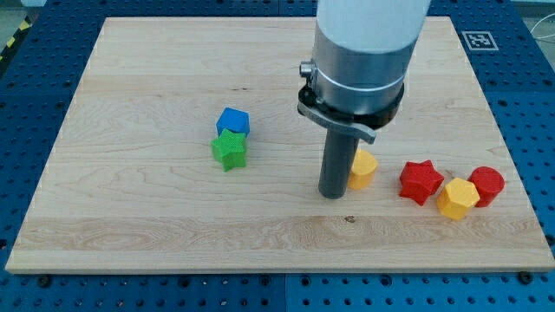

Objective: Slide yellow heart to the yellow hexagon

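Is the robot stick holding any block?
No, nothing is held. My tip only pushes; it sits against the view's left side of the yellow heart, without gripping it.

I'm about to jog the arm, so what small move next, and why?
Probably a short push toward the view's right. My tip sits against the view's left side of the yellow heart, and the yellow hexagon lies further right and slightly lower, just past the red star, which may get nudged.
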Motion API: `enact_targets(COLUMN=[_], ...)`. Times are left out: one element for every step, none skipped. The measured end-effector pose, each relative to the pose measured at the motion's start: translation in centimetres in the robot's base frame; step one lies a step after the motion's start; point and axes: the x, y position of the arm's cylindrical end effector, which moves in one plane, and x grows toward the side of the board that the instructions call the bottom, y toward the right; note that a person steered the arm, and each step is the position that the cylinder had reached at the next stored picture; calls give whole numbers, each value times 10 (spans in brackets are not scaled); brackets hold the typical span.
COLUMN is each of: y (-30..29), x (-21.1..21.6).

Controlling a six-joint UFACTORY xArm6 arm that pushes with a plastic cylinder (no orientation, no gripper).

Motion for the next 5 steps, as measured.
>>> enact_targets(y=[22,45,40,49,80], x=[-17,-33,-45,-57,-56])
